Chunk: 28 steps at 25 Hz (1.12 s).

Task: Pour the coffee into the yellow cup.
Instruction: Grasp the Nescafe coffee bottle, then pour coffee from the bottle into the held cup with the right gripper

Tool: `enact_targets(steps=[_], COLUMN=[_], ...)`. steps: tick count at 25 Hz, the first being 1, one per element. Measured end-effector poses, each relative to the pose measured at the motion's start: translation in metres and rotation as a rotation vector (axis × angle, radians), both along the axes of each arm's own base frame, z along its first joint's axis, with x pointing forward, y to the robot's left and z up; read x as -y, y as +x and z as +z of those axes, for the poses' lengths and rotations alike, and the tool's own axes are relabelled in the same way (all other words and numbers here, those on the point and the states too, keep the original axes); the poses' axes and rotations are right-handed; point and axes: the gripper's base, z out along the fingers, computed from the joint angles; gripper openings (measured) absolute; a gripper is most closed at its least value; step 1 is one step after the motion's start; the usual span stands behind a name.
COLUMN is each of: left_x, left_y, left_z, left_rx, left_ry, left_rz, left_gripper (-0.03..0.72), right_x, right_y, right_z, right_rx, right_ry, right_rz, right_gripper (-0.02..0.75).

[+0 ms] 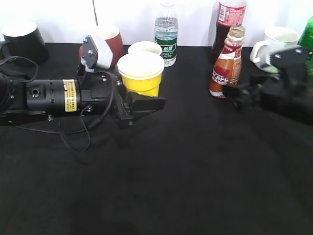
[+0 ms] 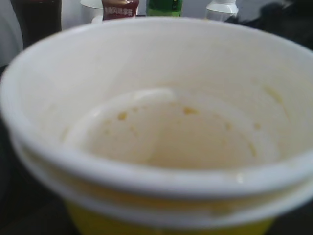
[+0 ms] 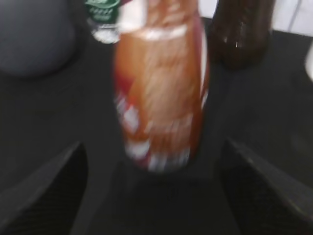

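The yellow cup (image 1: 142, 74), with a white rim and white inside, sits in my left gripper (image 1: 145, 102), which is shut on its base at left of centre. In the left wrist view the cup (image 2: 161, 137) fills the frame; it holds no liquid and the jaws are hidden. The coffee bottle (image 1: 226, 63), uncapped, with an orange-brown and white label, stands upright on the black table at the right. My right gripper (image 1: 240, 96) is open just right of its base. In the right wrist view the bottle (image 3: 159, 93) stands ahead between the spread fingers (image 3: 154, 166), not touched.
At the back stand a black mug (image 1: 24, 41), a red mug (image 1: 111, 45), a white cup (image 1: 145, 47), a green-labelled water bottle (image 1: 167, 34), a cola bottle (image 1: 228, 24), a white mug (image 1: 277, 45) and a green bottle (image 1: 308, 34).
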Motion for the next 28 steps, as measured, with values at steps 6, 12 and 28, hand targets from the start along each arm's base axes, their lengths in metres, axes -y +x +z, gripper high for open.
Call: enact_targets(steps=[6, 12, 28], left_x=[0.0, 0.0, 0.068], left_y=[0.0, 0.0, -0.029], left_z=[0.0, 0.0, 0.019], left_rx=[0.0, 0.0, 0.103], left_ry=[0.001, 0.001, 0.081], left_rz=[0.001, 0.001, -0.193], left_gripper=[0.445, 0.445, 0.444], right_x=[-0.021, -0.02, -0.021], right_y=[0.049, 0.053, -0.028], right_z=[-0.025, -0.029, 0.128], right_rx=[0.023, 0.019, 0.435], right_ry=[0.028, 0.054, -0.346], right_rz=[0.038, 0.013, 0.341], right_gripper=[0.663, 0.539, 0.538])
